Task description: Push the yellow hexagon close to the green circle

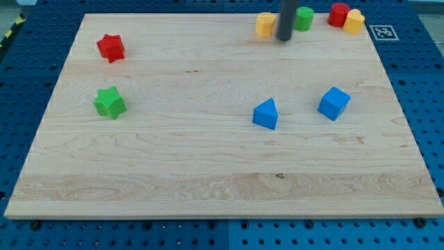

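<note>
- Where the worktop [208, 173] meets the view's top, my tip [284, 39] stands between yellow hexagon [265, 24] and green circle [303, 18];
- no pincer shows, so its state cannot be told.

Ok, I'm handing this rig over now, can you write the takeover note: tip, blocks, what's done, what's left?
Tip: my tip is down on the board near the view's top, between the yellow hexagon on its left and the green circle on its right.
Job's blocks: both sit near the top edge, a small gap apart, with the rod in that gap.
Done: the two are already fairly near each other.
Left: probably come round to the hexagon's left side and nudge it right toward the circle.
Others: red block and yellow block sit further right.
</note>
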You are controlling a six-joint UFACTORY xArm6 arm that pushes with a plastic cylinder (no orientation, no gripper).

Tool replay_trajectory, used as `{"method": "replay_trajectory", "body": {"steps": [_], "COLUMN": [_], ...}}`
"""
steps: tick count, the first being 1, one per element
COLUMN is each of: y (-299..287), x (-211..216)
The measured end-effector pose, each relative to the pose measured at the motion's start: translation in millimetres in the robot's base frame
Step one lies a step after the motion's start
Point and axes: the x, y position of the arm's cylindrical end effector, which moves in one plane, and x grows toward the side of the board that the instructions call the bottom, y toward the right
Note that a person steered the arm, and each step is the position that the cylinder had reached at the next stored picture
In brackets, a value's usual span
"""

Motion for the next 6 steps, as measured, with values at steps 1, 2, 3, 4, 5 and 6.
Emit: {"method": "replay_trajectory", "body": {"steps": [1, 2, 3, 4, 5, 6], "y": [17.3, -22.0, -79.9, -112.1, -84.2, -18.7], "x": [2.5, 17.6, 24.0, 2.2, -13.3, -31.3]}}
